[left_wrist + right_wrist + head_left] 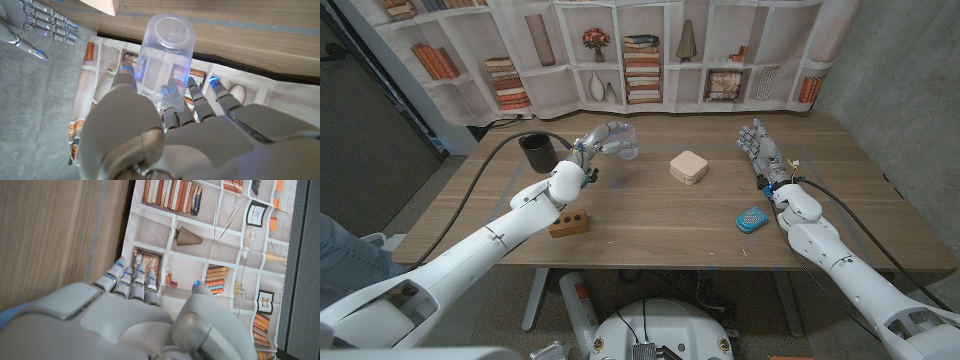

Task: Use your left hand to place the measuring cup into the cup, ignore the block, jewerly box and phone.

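Observation:
My left hand [601,139] holds the clear plastic measuring cup [626,148] above the table, upright, to the right of the black cup [535,151]. The black cup stands upright at the table's far left. In the left wrist view the measuring cup [164,52] sits between the thumb and fingers of my left hand [165,125], its round base pointing toward the table. My right hand [758,147] stands open at the far right of the table, holding nothing. In the right wrist view my right hand [140,310] has its fingers straight.
A wooden block [569,222] lies near the front left under my left forearm. A beige jewelry box [688,166] sits mid-table. A blue phone [753,218] lies beside my right wrist. A bookshelf-print curtain [650,60] hangs behind the table.

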